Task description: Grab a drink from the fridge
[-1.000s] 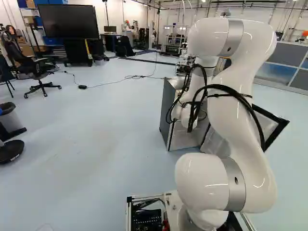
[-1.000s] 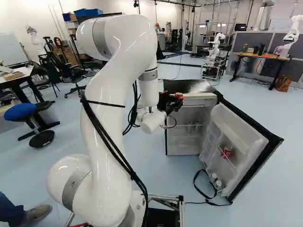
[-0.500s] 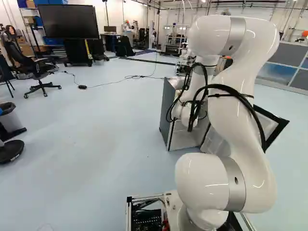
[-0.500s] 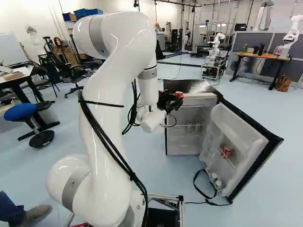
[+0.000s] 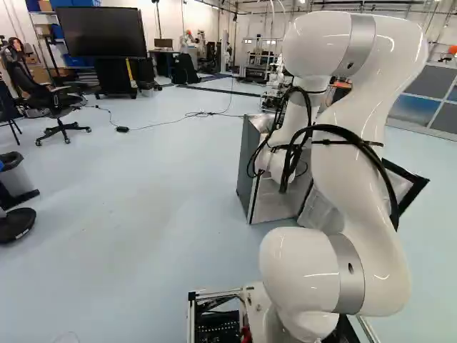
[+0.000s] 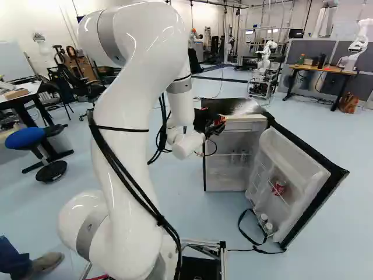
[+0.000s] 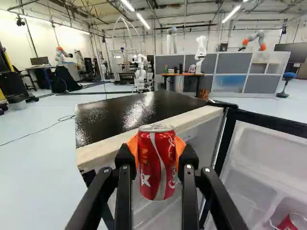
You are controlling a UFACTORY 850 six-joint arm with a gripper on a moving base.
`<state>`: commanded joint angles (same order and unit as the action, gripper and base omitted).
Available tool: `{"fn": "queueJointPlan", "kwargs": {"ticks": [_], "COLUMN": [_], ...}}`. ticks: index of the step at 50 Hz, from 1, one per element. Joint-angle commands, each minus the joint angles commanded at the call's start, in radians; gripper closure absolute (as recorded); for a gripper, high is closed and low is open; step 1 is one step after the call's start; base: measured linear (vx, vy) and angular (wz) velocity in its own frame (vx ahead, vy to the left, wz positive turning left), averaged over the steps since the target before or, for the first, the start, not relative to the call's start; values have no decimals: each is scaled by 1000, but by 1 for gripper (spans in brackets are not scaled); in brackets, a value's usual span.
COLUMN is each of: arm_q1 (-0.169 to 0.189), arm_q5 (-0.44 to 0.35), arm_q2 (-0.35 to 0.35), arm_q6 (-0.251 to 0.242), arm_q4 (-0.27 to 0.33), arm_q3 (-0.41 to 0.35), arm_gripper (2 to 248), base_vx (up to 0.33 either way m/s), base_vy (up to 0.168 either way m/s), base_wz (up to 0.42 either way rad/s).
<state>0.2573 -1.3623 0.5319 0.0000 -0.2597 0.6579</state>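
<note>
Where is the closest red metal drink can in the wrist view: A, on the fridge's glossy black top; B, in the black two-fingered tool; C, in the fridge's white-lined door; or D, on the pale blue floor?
B: the red metal can sits gripped upright between the orange pads of the black two-fingered tool.

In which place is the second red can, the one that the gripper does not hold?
The second red can sits in the open fridge door, at the right of the right base view, by a thin rail, above the small white containers.
</note>
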Motion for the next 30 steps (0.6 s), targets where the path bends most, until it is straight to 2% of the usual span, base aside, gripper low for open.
{"fn": "queueJointPlan", "kwargs": {"ticks": [15,30], "arm_q1": [0,0], "arm_q5": [78,93], "arm_q2": [-39,-77], "arm_q6": [0,0], "arm_q4": [0,0], "arm_q3": [-8,-14], "arm_gripper": [155,155], "base_vx": [0,0], "base_vy": [0,0], "base_wz": [0,0]}}
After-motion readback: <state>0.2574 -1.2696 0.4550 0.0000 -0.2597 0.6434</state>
